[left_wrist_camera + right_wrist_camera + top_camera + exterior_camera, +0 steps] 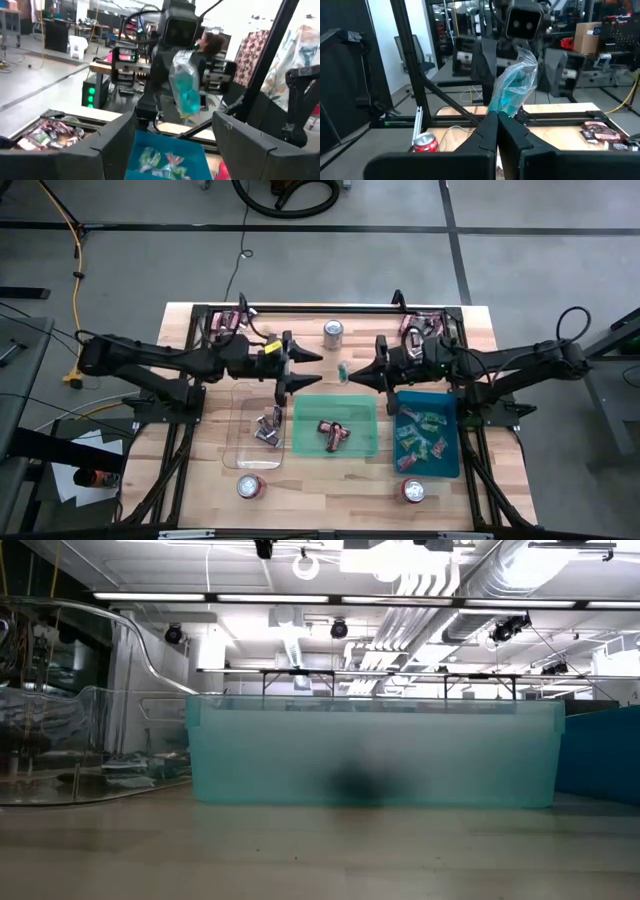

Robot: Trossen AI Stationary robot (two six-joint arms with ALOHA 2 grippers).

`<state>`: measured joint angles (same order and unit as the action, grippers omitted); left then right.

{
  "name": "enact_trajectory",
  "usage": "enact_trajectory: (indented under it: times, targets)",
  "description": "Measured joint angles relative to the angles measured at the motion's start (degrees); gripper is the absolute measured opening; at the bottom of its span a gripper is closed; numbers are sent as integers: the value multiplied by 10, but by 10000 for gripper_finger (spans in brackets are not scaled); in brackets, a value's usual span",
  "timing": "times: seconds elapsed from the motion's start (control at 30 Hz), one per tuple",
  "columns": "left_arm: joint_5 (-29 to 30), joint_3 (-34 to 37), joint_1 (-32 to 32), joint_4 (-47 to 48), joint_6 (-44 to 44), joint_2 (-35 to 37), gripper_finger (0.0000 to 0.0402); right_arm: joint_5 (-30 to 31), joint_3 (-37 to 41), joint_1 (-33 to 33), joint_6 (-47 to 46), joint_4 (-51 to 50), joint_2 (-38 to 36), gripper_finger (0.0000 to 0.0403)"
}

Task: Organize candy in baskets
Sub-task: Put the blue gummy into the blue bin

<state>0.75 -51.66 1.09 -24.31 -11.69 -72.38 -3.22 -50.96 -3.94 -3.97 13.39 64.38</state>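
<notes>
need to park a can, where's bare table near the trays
Bare wood runs along the front edge between the two red cans, below the green tray. The back strip around the silver can is crowded by both claws and the frame.

An overhead camera looks straight down on the table (330,480), a table-level camera sits apparently tight against the green basket (370,755), while both wrist cameras face each other across a shared candy bag (516,90).
</notes>
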Motion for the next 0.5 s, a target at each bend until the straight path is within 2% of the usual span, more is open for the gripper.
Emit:
enact_trajectory:
  times: [0.13,0.23,0.37,0.5]
  targets:
    - [16,1,-7,7,32,-5,253,-1,0,-6,-4,-25,3,0]
    - [19,0,-23,11,45,19,253,-16,0,-12,-34,-95,-12,0]
    - [29,0,-48,61,79,59,253,-42,0,-33,-121,-239,-40,0]
    - [59,0,-77,99,83,92,253,-78,0,-76,-245,-432,-57,0]
